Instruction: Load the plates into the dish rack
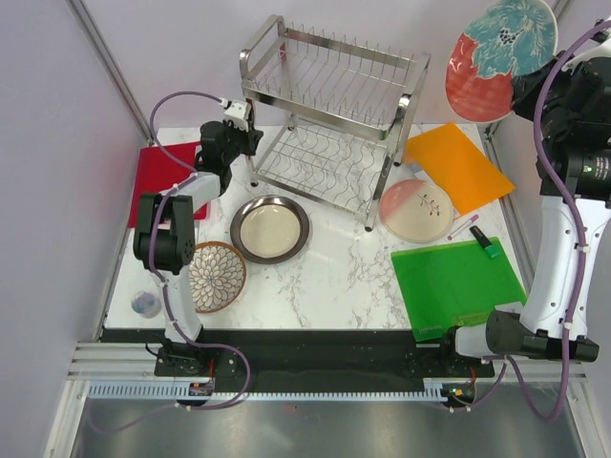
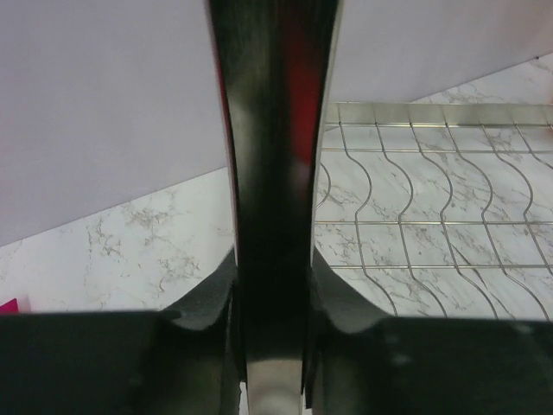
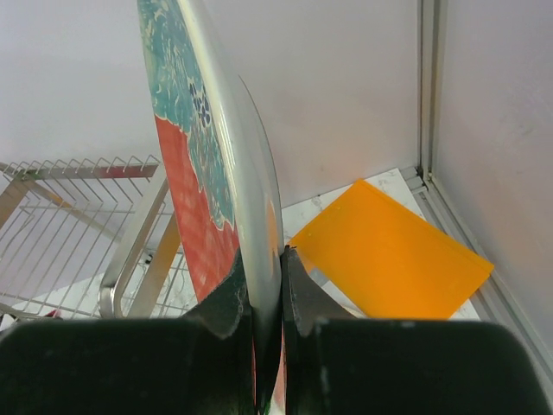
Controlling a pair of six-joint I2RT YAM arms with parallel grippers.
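Three plates lie flat on the worktop [image 1: 334,277], and the fourth is up in the air! The red plate [image 1: 498,55] with its teal flower hangs high at the far right corner, off to the right of the dish rack [image 1: 329,105] and apart from its upper shelf. The right fingers [image 3: 226,296] are clamped on its lower rim, one on each face. The plate stands on edge straight up from between them, patterned face turned toward the rack. Over on the other side, the left fingers [image 2: 210,298] are clenched on a chrome upright at the rack's left side. The post runs up between them, and the wavy lower shelf shows just to its right. Down on the marble, the metal plate [image 1: 270,229] sits just in front of the rack. The brown plate [image 1: 217,277] is just beside it, nearer the arms. The pink-and-cream plate [image 1: 416,210] lies by the rack's right leg, between the orange board [image 1: 463,167] and the green board [image 1: 456,284].
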